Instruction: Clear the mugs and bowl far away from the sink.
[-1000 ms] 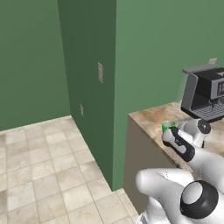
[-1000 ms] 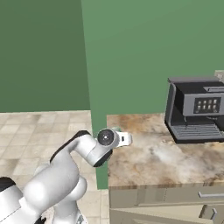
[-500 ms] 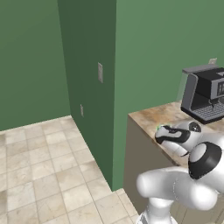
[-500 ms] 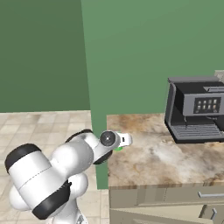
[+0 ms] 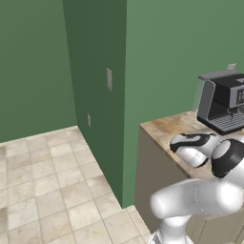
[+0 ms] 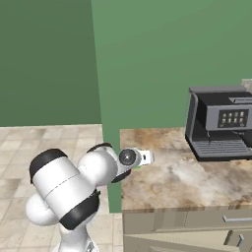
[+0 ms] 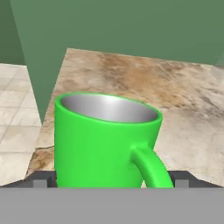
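Hand view: the green mug (image 7: 105, 142) is seen between spread jaws, set on the counter (image 7: 183, 100); withdrawal is judged next.

place: kitchen | evidence: marble counter (image 6: 187, 179), coffee machine (image 6: 221, 123), drawer fronts (image 6: 197, 229), tiled floor (image 5: 43, 181)

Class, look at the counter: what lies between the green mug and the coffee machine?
Nothing: in the right base view, bare marbled counter runs from the green mug, by the claw at the counter's left end, to the coffee machine.
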